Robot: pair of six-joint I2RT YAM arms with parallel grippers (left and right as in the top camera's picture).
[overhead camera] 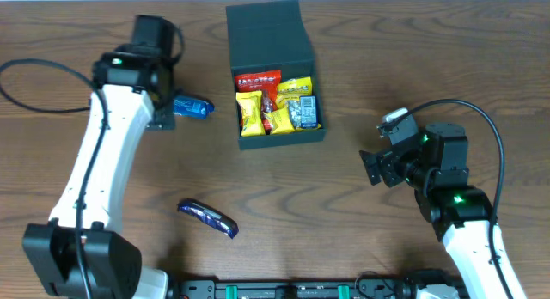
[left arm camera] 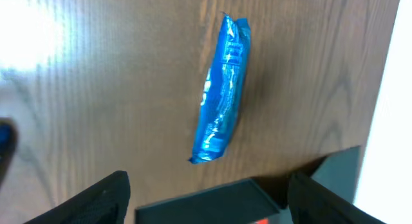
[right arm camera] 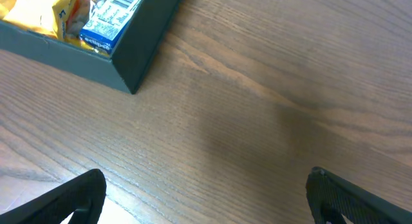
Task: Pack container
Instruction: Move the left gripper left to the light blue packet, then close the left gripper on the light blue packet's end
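The container (overhead camera: 284, 138) is a dark teal box with its lid flap standing open at the back. It holds several yellow, red and blue snack packets. A bright blue packet (overhead camera: 192, 107) lies on the table left of the container. In the left wrist view this packet (left arm camera: 222, 89) lies ahead of the fingers, with a container edge (left arm camera: 257, 192) below it. My left gripper (overhead camera: 165, 118) (left arm camera: 209, 201) is open and empty, beside the blue packet. A dark blue packet (overhead camera: 207, 216) lies at the front left. My right gripper (overhead camera: 374, 167) (right arm camera: 206, 198) is open and empty, right of the container (right arm camera: 138, 40).
The table is dark wood. The left arm's black cable (overhead camera: 34, 76) loops over the far left. The table's front edge (overhead camera: 284, 286) carries a black rail.
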